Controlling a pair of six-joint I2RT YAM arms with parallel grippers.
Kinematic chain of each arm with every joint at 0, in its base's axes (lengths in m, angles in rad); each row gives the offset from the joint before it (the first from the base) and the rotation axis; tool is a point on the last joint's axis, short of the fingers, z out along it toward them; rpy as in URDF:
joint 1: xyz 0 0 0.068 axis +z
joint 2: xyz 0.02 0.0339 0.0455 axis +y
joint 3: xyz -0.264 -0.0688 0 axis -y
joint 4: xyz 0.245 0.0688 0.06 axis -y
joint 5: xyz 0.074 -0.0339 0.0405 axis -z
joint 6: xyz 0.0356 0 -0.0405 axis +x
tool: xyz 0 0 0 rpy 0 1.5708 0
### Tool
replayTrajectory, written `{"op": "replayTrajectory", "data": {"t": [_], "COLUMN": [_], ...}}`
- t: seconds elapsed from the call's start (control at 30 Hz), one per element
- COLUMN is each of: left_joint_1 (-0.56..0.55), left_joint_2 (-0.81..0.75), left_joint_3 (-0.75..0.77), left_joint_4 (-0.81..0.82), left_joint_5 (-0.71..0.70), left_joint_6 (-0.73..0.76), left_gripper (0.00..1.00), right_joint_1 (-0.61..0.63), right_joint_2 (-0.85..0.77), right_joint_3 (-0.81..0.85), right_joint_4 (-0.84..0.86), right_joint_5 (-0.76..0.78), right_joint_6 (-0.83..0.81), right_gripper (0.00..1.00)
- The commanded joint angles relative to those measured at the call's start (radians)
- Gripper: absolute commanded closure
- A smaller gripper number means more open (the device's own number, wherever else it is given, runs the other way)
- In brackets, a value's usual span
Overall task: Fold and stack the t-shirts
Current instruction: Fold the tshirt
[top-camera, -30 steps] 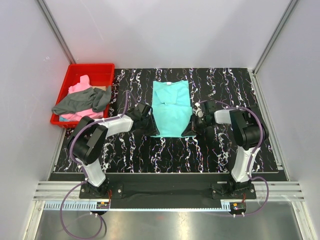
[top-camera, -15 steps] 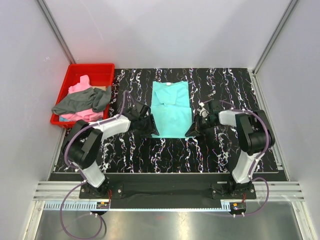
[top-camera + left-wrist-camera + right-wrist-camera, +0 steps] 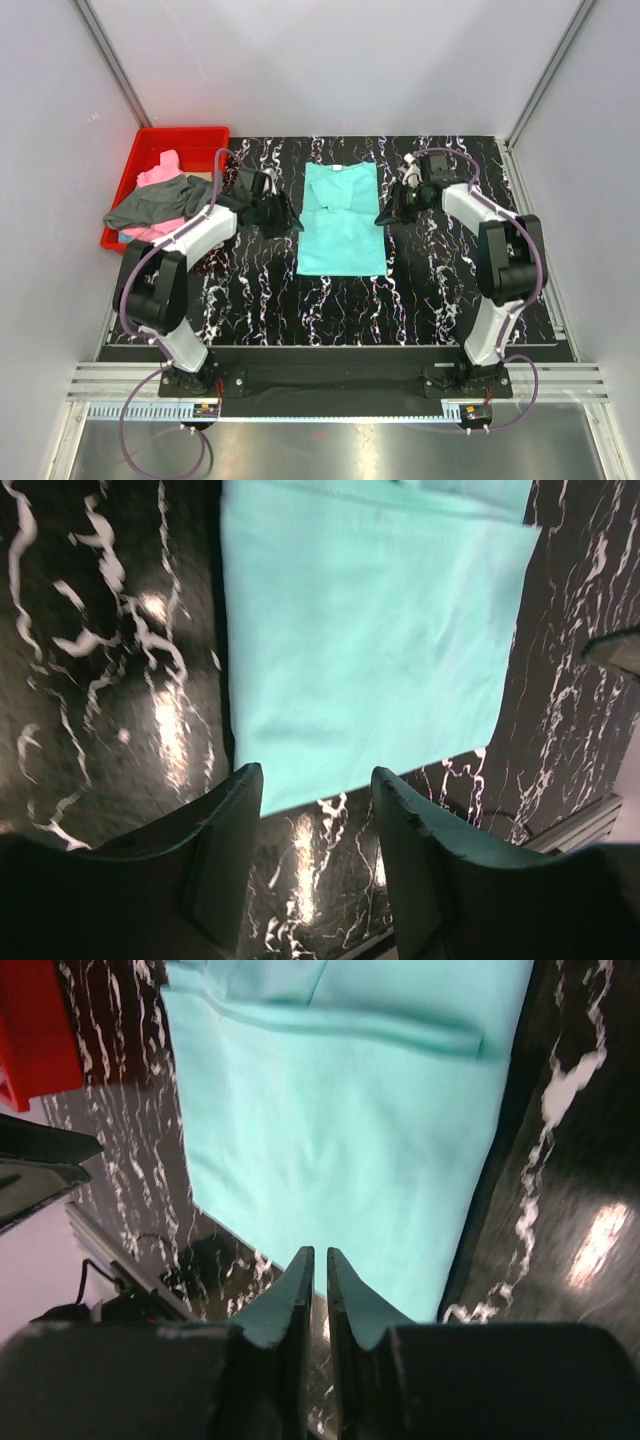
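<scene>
Black, white-veined tabletop [image 3: 420,300] runs away from the two arm bases at its near edge. The first thing on it is the hem of the teal t-shirt [image 3: 341,235]. The shirt lies flat in the middle of the table as a long narrow rectangle, with its sleeves turned in over the chest and its collar at the far end.

About halfway up the shirt, the left gripper [image 3: 291,221] sits just beside the left edge and points in at the cloth. The left wrist view shows its jaws well apart with nothing held. The cloth's left edge lies just past the fingertips [image 3: 228,855], which hang over bare table.

Level with it across the shirt, the right gripper [image 3: 383,217] sits at the right edge, also turned inward. In the right wrist view its fingers [image 3: 293,1295] are drawn almost together, leaving only a thin slit with no cloth pinched in it. The shirt spreads out beneath and beyond them, its right edge just to their right. Whether the tips touch the fabric cannot be told.

Farther back, off the table's left side, stands the red bin [image 3: 195,148]. It holds the pink t-shirt [image 3: 160,175], and the dark grey t-shirt [image 3: 150,208] is draped across it to the left rim.
</scene>
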Motion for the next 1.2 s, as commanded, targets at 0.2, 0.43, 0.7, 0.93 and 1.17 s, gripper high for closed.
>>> {"op": "replayTrajectory", "data": {"t": [0.2,0.43,0.7,0.93,1.17], "left_joint_1": [0.109,0.114,0.128,0.129,0.106], "left_joint_2": [0.209,0.347,0.403,0.244,0.036], "left_joint_3": [0.114,0.198,0.226,0.22,-0.03], "left_joint_4": [0.243,0.257,0.207,0.069,0.085], "left_joint_5": [0.251,0.242,0.195,0.085,0.094], "left_joint_6": [-0.002,-0.02,-0.028,0.018,0.016], "left_gripper": [0.49,0.5,0.54,0.47,0.4], "right_joint_1": [-0.038,-0.076,-0.09,-0.09,-0.075], "right_joint_2": [0.237,0.375,0.392,0.19,-0.002], "right_joint_3": [0.263,0.32,0.335,0.269,-0.025], "right_joint_4": [-0.06,-0.041,-0.043,-0.121,-0.117], "right_joint_5": [-0.019,-0.038,-0.027,0.055,0.083], "right_joint_6": [-0.089,-0.092,-0.095,-0.036,0.052], "right_gripper": [0.86,0.88,0.84,0.61,0.43]}}
